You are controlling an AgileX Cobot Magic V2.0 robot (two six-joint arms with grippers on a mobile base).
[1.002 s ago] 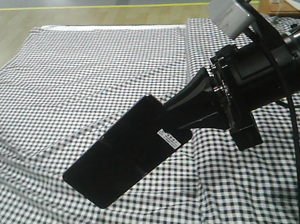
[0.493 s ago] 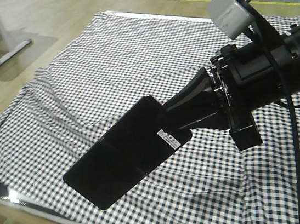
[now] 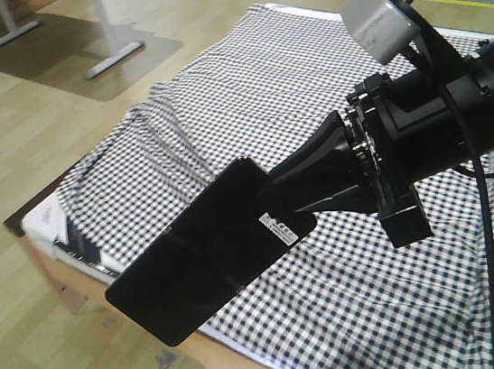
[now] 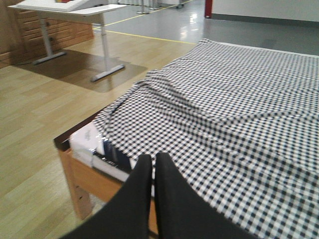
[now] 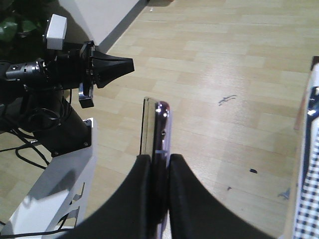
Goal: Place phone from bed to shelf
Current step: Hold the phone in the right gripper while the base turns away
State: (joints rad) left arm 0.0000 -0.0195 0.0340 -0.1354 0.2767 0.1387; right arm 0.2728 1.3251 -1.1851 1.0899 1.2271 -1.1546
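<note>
1. Right claw (image 3: 279, 206): clamped on the phone (image 3: 204, 256) at the end bearing the white sticker (image 3: 278, 228). My right wrist view shows the slab edge-on, with one finger pressed to each face.
2. Phone position: off the bed (image 3: 244, 94) and held in the air just outside the bed's near corner. The right wrist view shows bare floor (image 5: 224, 74) beneath it, with the bed edge off to one side. Most of the slab projects free beyond the fingers.
3. Left claw (image 4: 152, 164): fingers drawn together to a thin slit with nothing between them. It points over the same bed corner and carries no load.
4. Step in hand, in my judgement: pick-up is complete and the carry is under way. Placement is not yet begun.
5. The shelf appears in none of my views, so I cannot report its bearing from the bed or which compartment is free.
6. Next move calls for:
   - bringing the shelf into the front view before I commit the arm;
   - holding the clamp unchanged through the carry;
   - presenting the phone flat to a board, free end first;
   - letting it rest on the board before the fingers part.
7. Risk noted: the grip is at one end of a glossy slab with a long overhang. I judge that a jolt could pivot it or let it slide out over the floor.
</note>
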